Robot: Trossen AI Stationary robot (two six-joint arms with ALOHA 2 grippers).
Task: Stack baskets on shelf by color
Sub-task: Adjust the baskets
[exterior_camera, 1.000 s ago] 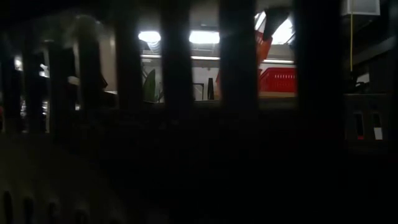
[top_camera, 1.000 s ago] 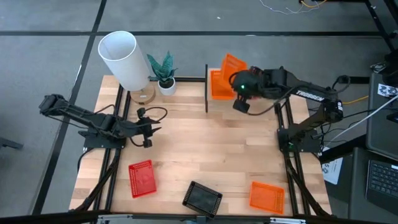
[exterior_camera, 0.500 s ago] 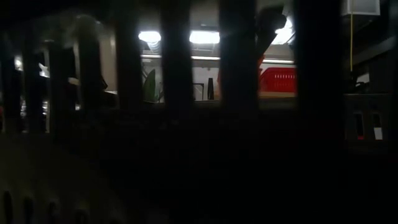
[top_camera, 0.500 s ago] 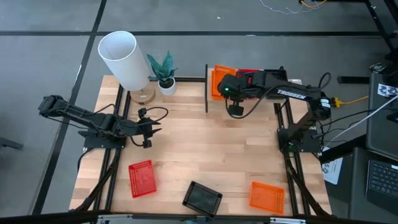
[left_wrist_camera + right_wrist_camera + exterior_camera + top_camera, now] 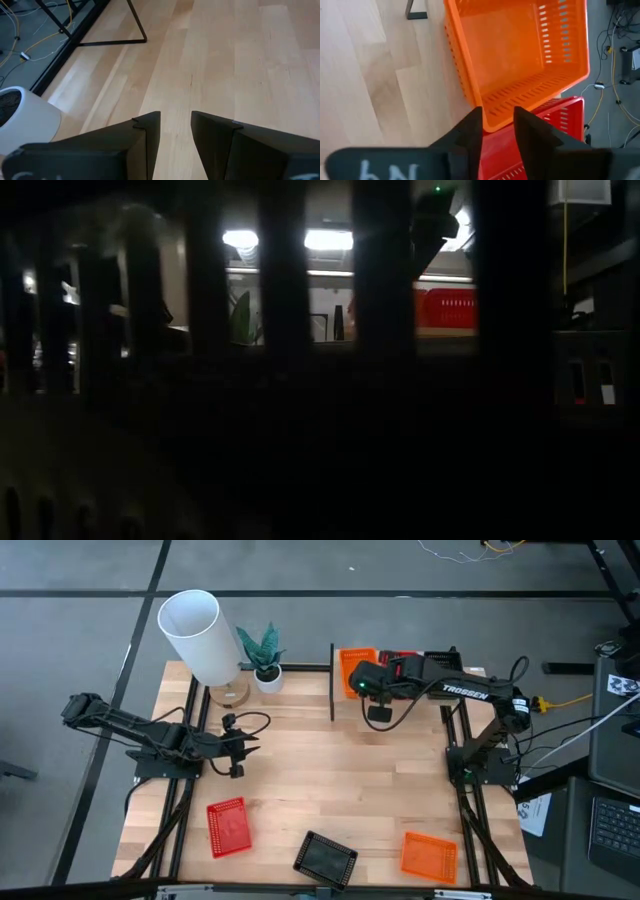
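An orange basket [image 5: 520, 55] lies level on the shelf [image 5: 445, 332], open side up, at the far right of the table. A red basket [image 5: 402, 661] sits right beside it. My right gripper [image 5: 497, 125] hangs over the orange basket's near wall, pointing steeply down. It is open, one finger on each side of the rim, with a gap showing. My left gripper [image 5: 176, 125] waits low over the table's left side [image 5: 243, 748], open and holding nothing. A red basket [image 5: 228, 827], a black basket [image 5: 325, 858] and an orange basket [image 5: 428, 854] lie near the front edge.
A tall white cylinder [image 5: 198, 635] and a small potted plant [image 5: 263, 660] stand at the far left. The shelf's black post [image 5: 332, 680] rises just left of the orange basket. Bare wood stretches across the table's middle [image 5: 330, 770].
My right gripper has swung toward the table's left and come down over the shelf, with its wrist rolling. The orange basket, held steeply tilted a second ago, has come down and now lies level on the shelf beside the red one.
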